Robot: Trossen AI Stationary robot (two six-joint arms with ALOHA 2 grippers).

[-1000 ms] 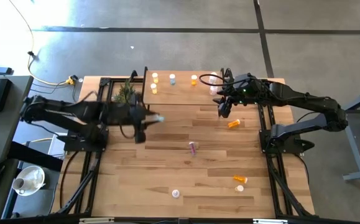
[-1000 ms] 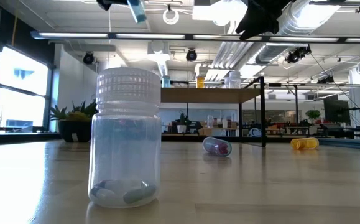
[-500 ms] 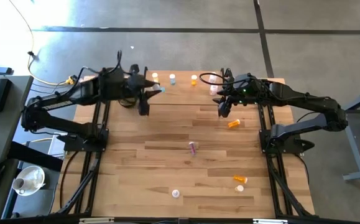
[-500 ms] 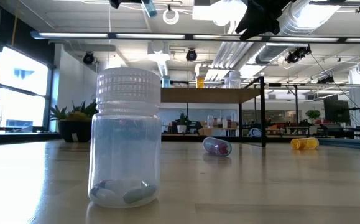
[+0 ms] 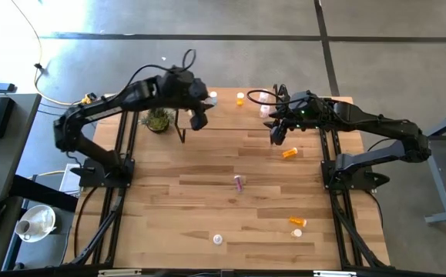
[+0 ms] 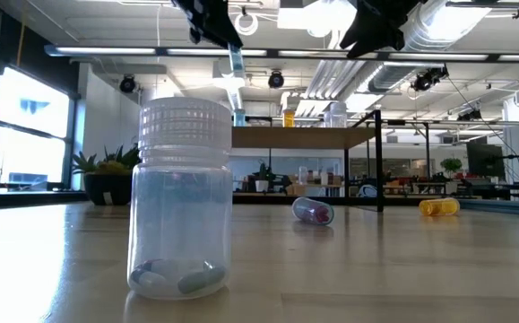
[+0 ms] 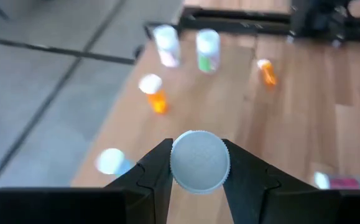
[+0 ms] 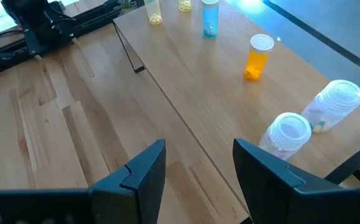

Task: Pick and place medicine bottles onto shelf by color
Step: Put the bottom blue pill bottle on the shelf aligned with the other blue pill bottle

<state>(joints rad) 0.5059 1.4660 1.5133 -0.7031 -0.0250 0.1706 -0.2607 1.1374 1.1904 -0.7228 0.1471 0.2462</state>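
Note:
My left gripper (image 5: 199, 117) is over the left part of the shelf (image 5: 234, 117), shut on a pale blue bottle (image 6: 236, 65) with a white cap (image 7: 199, 160). On the shelf stand a pale blue bottle (image 5: 213, 97), an orange one (image 5: 240, 98) and two pinkish-white ones (image 5: 266, 104). Two yellow bottles (image 8: 152, 11) stand at its left end. My right gripper (image 5: 277, 133) is open and empty, over the shelf's near right corner; it also shows in its wrist view (image 8: 198, 168). Loose bottles lie on the table: orange (image 5: 290, 153), pink (image 5: 239, 182), orange (image 5: 297, 222). A pale blue one (image 6: 180, 197) stands near the front. My left gripper pinches the pale blue bottle at its cap end (image 7: 175, 163), one finger on each side of the white cap. The fingers come from above, pointing down. The bottle hangs upright below them, clear of the shelf.
A small green potted plant (image 5: 159, 119) stands just left of the shelf. The shelf's black legs (image 5: 182, 135) stand on the table. Bare tabletop lies between the shelf and the near edge, broken only by the loose bottles.
My left gripper has carried the pale blue bottle from over the table near the plant toward the far edge, then right to above the shelf. It has turned on the way, and the bottle now hangs upright and at about the same height as before. My right gripper has kept still.

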